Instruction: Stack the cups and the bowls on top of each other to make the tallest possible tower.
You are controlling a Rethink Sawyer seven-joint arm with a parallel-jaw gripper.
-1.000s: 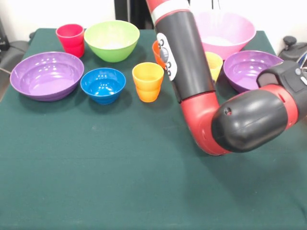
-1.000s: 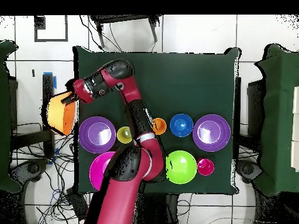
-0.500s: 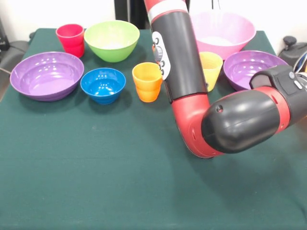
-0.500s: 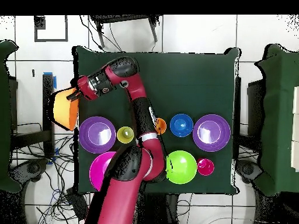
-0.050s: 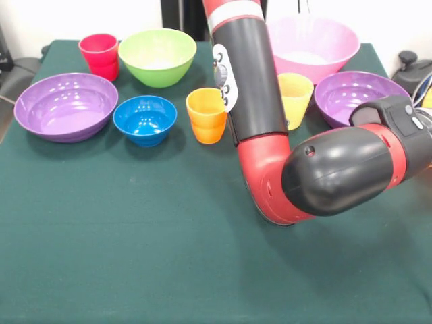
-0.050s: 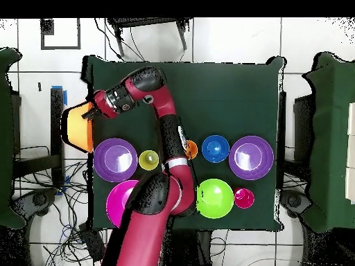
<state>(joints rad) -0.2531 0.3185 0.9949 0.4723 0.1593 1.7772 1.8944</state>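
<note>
In the overhead view my gripper (image 6: 87, 115) is shut on the rim of the yellow-orange bowl (image 6: 76, 129), held just past the table's left edge. On the table stand two purple bowls (image 5: 66, 104) (image 5: 354, 94), the blue bowl (image 5: 144, 119), the green bowl (image 5: 157, 57) and the pink bowl (image 5: 314, 44). With them are the red-pink cup (image 5: 98, 54), the orange cup (image 5: 207, 115) and the yellow cup (image 5: 295, 94). Each stands alone; no tower shows. The front view does not show the gripper.
My arm's elbow (image 5: 317, 179) hangs low over the right middle of the green table (image 5: 135, 236) and hides what lies behind its upright link. Chairs and cables surround the table in the overhead view.
The arm's elbow has swung left in the front view, uncovering the yellow cup. In the overhead view the gripper has drawn the yellow-orange bowl slightly toward the table.
</note>
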